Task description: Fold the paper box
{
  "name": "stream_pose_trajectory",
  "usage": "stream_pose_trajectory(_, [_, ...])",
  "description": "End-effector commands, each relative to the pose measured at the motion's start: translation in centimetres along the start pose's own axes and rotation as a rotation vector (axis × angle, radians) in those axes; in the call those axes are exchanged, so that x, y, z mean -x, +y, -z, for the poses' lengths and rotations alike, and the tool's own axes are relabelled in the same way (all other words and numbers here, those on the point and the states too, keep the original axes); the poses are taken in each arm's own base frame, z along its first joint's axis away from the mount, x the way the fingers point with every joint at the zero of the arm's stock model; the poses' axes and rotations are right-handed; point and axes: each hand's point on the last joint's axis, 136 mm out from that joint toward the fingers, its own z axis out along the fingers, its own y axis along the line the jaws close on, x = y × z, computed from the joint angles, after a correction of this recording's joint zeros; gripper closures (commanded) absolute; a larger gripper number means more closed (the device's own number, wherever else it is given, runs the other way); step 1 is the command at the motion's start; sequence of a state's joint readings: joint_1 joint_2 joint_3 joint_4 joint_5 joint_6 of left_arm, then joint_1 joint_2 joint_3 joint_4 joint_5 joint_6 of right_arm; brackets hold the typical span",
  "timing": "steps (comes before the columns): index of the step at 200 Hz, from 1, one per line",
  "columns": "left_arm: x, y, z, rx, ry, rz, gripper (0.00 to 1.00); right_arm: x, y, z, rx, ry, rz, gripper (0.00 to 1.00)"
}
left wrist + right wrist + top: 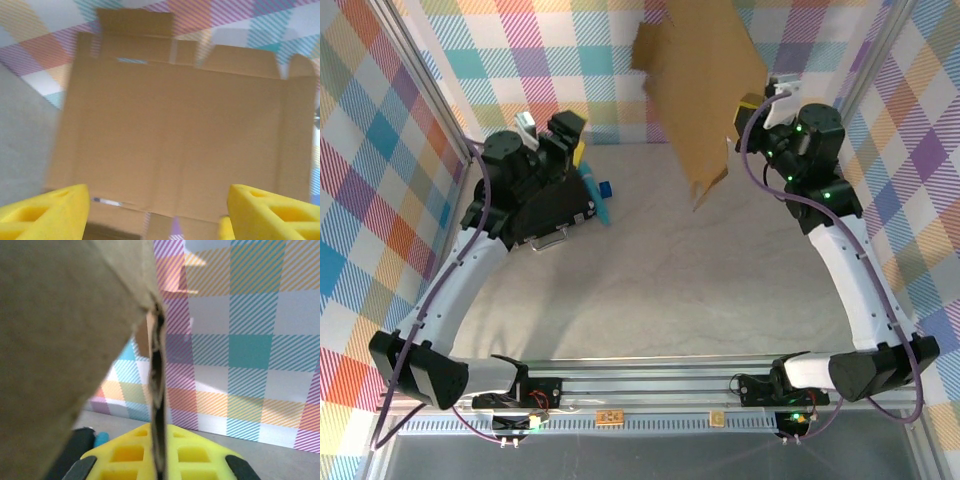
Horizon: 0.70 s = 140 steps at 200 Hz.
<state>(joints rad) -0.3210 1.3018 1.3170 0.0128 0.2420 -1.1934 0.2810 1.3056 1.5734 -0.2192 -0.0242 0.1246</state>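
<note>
1. The right gripper (159, 462) is pinched tight on the box (700, 80). One edge of the sheet runs straight down between its fingers. The rest spreads out to that gripper's left, up in the air and well off the table (670, 290).
2. The left gripper (157, 212) is spread wide and holds nothing. The flat face of the box is straight ahead of its fingers, with the flaps and tabs along the far edge. From above, the sheet looks clear of this gripper.
3. Handling, my read: it's a light, thin, unfolded corrugated sheet. The panels are stiff but it hinges at every crease, so expect it to swing and sag on a one-edge pinch.
4. Plain paper gives fair grip and shouldn't slip. Edges and corners will likely dent if you clamp hard.
5. Where to grab: bring the left gripper onto a full panel edge, just beside a crease, on the side opposite the right gripper's pinch. Skip the small tabs; they'd probably just bend.
6. The black case (552, 208) sits right under the left gripper, so mind it when you drop.
</note>
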Motion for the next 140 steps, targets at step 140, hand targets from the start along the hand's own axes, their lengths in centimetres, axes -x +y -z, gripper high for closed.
stream_pose_trajectory(140, [-8.9,13.3,-13.4,-0.156,0.305,0.145,0.19,4.5,0.1,3.9,0.083,0.054,-0.546,1.0])
